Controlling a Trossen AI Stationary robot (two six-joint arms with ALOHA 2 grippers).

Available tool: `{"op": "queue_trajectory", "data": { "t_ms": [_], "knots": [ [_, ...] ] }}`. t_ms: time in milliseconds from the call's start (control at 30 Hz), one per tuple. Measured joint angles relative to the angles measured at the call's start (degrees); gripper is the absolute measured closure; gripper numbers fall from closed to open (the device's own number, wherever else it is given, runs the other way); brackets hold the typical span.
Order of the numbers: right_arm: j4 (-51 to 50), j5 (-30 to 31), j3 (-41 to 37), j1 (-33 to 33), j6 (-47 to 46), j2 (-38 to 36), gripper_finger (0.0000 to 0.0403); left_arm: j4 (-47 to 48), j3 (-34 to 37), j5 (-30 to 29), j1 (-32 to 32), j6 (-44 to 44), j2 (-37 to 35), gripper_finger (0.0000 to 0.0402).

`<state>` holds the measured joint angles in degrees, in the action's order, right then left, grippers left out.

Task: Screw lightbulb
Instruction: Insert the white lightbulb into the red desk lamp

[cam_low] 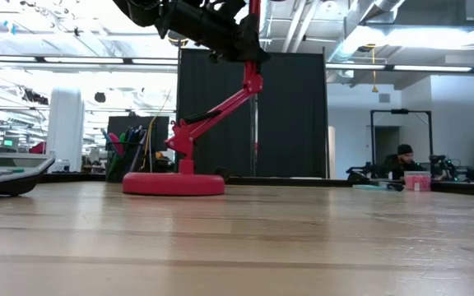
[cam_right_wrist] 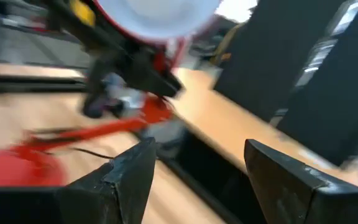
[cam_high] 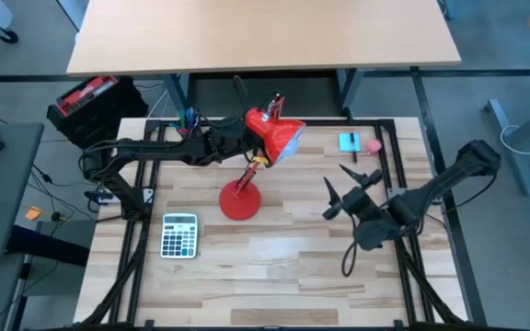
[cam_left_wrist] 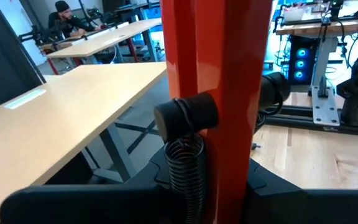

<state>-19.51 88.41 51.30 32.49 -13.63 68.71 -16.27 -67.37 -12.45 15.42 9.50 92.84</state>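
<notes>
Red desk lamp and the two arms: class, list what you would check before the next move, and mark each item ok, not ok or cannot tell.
1. Left gripper steadies the red desk lamp at its head: ok; the lamp arm fills the left wrist view.
2. Lamp base flat on the table: ok.
3. Right gripper empty, jaws apart: ok.
4. Lightbulb seated in the shade: cannot tell; only a pale disc shows in the shade.
5. Calculator clear of the lamp base: ok.

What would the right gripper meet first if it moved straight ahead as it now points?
Probably the lamp's shade: the right gripper has open jaws aimed toward it and nothing lies between, though depth is unclear.
</notes>
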Motion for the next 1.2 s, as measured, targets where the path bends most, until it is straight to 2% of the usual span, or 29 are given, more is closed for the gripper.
{"op": "queue_trajectory", "data": {
  "t_ms": [100, 167, 233, 300, 433, 567, 633, 967, 1200],
  "knots": [
    [-0.2, 1.5, -3.8, -0.1, -2.2, 0.0, 0.0148, 0.0, 0.0, 0.9, 0.0, -0.9, 0.0, 0.0343],
    [0.6, 1.5, -3.6, -0.6, -1.9, 0.0, 0.0148, 0.1, 0.0, 1.9, 0.0, -1.4, 0.0, 0.0343],
    [2.9, 1.5, -2.2, -0.6, 2.7, 0.2, 0.0148, 0.2, 0.0, 2.6, -0.1, -1.9, 0.0, 0.0343],
    [6.2, -0.9, -0.2, -0.6, 11.6, 0.4, 0.0148, 0.1, 0.0, 3.6, -0.1, -2.6, 0.0, 0.0343],
    [21.3, -14.4, 3.2, -1.2, 36.7, 0.5, 0.0148, 0.0, 0.0, 4.4, -0.3, -3.2, 0.0, 0.0343],
    [33.3, -16.1, 4.0, -2.9, 60.6, 2.1, 0.0148, 0.0, 0.0, 4.6, -0.7, -3.4, 0.0, 0.0343],
    [36.7, -16.1, 4.6, -4.0, 67.9, 3.2, 0.0148, -0.1, 0.0, 4.6, -1.0, -3.5, 0.0, 0.0343],
    [38.4, -14.2, 11.9, -7.3, 83.6, 12.8, 0.0148, 3.3, -2.0, 5.1, -1.2, -8.1, 0.1, 0.0343],
    [38.6, -13.5, 16.0, -8.0, 88.2, 13.9, 0.0149, 4.3, -2.6, 7.0, -1.6, -10.0, 0.2, 0.0343]
  ]
}}
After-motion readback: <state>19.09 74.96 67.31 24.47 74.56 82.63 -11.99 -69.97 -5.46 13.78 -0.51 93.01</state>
